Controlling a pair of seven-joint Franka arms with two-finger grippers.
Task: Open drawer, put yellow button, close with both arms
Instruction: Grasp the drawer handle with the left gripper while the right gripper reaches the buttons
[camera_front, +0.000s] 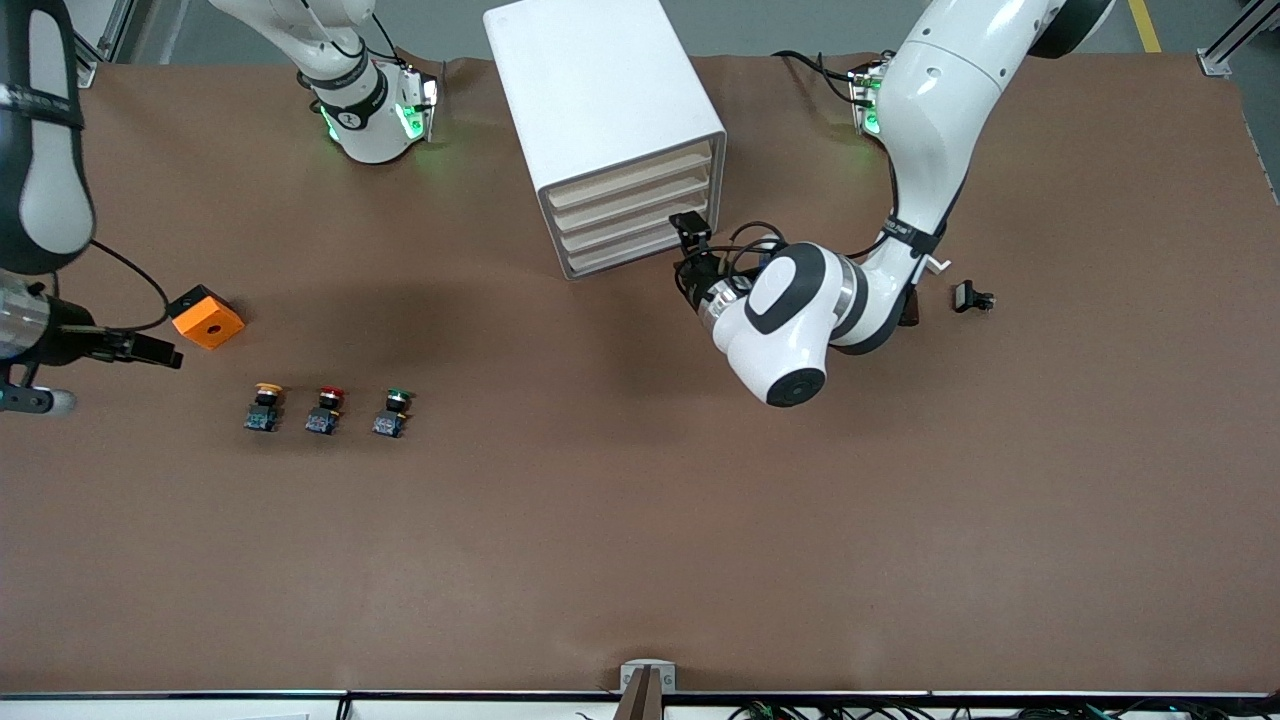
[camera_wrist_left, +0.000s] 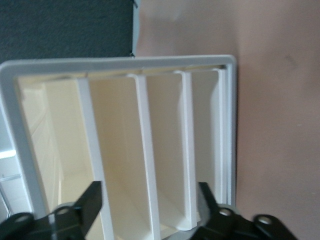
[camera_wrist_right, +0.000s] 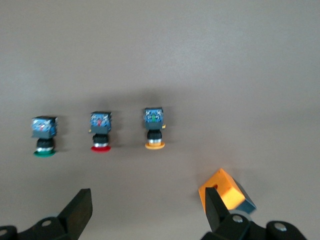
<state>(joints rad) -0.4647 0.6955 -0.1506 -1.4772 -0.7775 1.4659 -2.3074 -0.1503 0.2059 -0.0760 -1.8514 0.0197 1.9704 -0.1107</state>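
Crowding yellow button (camera_front: 264, 405): red button (camera_front: 325, 408), green button (camera_front: 392, 411) | orange block (camera_front: 207, 317) seemingly nearby

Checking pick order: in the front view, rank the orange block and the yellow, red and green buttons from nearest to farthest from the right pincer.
1. Orange block, beside the right pincer.
2. Yellow button, row's near end.
3. Red button, middle.
4. Green button, toward the left arm's end.

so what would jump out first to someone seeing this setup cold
Probably the white cabinet with its four cream drawers, all shut, and the left gripper right at their fronts, fingers apart. Next, the row of three buttons toward the right arm's end: yellow button, red button, green button. The right gripper, open, hangs beside an orange block.
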